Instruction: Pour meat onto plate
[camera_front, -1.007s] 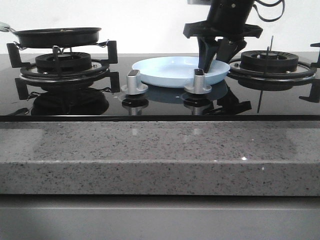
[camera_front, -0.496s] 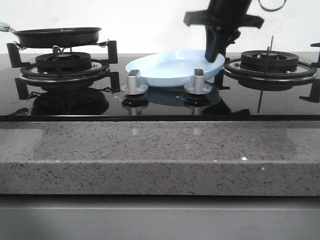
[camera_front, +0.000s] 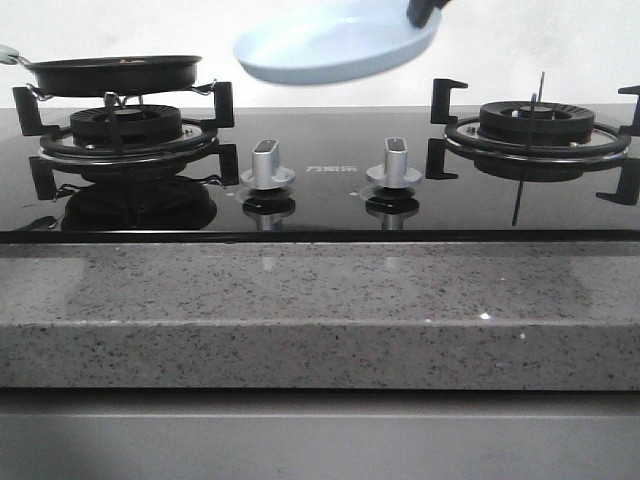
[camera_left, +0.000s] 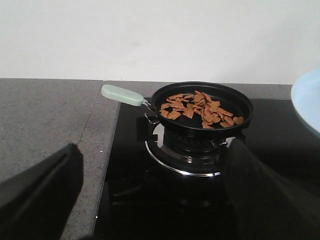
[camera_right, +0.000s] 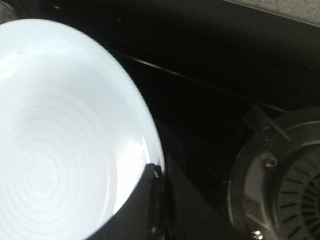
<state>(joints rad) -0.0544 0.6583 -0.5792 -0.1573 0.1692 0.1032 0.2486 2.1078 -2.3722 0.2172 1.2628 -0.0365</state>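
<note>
The pale-blue plate (camera_front: 335, 45) hangs tilted high above the stove, held by its right rim in my right gripper (camera_front: 424, 12), which is shut on it; only the fingertips show at the top edge of the front view. In the right wrist view the plate (camera_right: 60, 135) fills the left half of the frame, the rim pinched at my right gripper (camera_right: 159, 172). The meat (camera_left: 200, 107), many orange-brown chips, lies in the black frying pan (camera_left: 202, 127) on the left burner. My left gripper (camera_left: 150, 200) is open and empty, short of the pan. The plate's edge also shows in the left wrist view (camera_left: 307, 100).
The pan (camera_front: 115, 72) has a pale handle (camera_left: 121, 95) pointing left over the grey counter. The right burner (camera_front: 538, 125) has upright black supports. Two silver knobs (camera_front: 268, 165) (camera_front: 395, 165) stand on the glass hob. The granite counter edge (camera_front: 320, 310) runs along the front.
My right gripper has lifted the plate off the hob between the burners, first tilting it, then raising it high and somewhat to the left. The pan has not moved.
</note>
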